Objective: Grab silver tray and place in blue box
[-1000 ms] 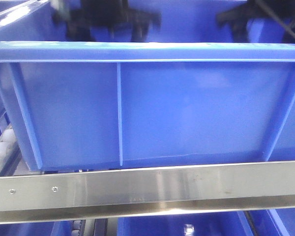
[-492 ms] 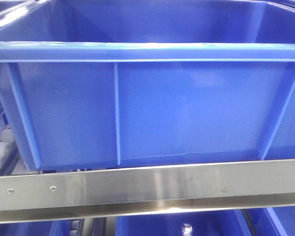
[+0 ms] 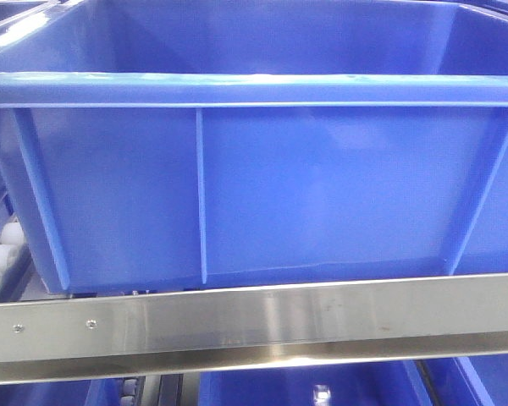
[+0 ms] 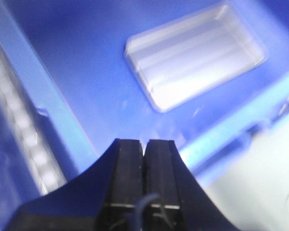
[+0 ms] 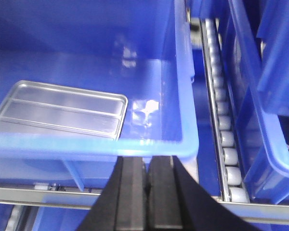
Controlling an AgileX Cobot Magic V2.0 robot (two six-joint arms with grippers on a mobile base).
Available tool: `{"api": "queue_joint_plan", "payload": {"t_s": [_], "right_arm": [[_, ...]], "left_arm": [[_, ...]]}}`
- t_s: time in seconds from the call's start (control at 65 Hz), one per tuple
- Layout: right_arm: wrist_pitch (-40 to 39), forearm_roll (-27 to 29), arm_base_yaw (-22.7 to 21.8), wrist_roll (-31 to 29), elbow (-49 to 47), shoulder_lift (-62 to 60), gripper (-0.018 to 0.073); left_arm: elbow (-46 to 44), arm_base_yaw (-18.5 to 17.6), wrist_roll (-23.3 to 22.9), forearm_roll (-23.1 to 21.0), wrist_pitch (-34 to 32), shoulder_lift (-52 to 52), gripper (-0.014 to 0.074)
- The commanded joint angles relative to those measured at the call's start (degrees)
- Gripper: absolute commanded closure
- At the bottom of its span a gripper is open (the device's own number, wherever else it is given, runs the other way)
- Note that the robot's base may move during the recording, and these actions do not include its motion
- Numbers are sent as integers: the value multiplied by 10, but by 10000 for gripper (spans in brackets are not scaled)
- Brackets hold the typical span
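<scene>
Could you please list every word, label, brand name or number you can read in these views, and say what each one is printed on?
None: no readable text shows in any view.
The blue box, the silver tray lying in it, the steel rail and the rollers carry no legible marking.
The left gripper and right gripper show no lettering either.

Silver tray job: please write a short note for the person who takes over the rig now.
Left hand: shut, holding nothing, above the blue box.
Right hand: shut, holding nothing, just outside the box's near rim.
Silver tray: lies flat on the floor of the blue box, ridges up.
Done: the tray is placed in the box and released.
Left: nothing on the tray; only move both arms away.
</scene>
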Motion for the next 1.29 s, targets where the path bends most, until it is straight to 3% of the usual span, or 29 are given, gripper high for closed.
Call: {"api": "queue_joint_plan", "payload": {"t_s": [0.0,0.154,0.323,0.846,0.908,0.969,1.046,1.277], "right_arm": [[-71,-14,1,-18,27,-56,503],[-109,-18,1,-23,75,-136,503],[-127,-21,1,-23,85,-144,503],[-126,-21,1,-23,86,-144,503],[-126,-21,1,-23,86,-144,503],[-126,-21,1,-23,86,-144,503],[-126,-21,1,-23,86,-144,503],[-126,-21,1,-23,86,-144,503]], "left_arm": [[32,-5,19,11,-100,-63,691],[108,-5,28,13,-168,-157,691],[143,-5,28,5,-174,-211,691],[144,-4,28,3,-167,-211,691],[144,5,31,-40,-167,-213,691],[149,26,89,-114,-162,-223,691],[178,73,159,-148,-195,-248,691],[375,287,167,-165,-364,-399,691]]}}
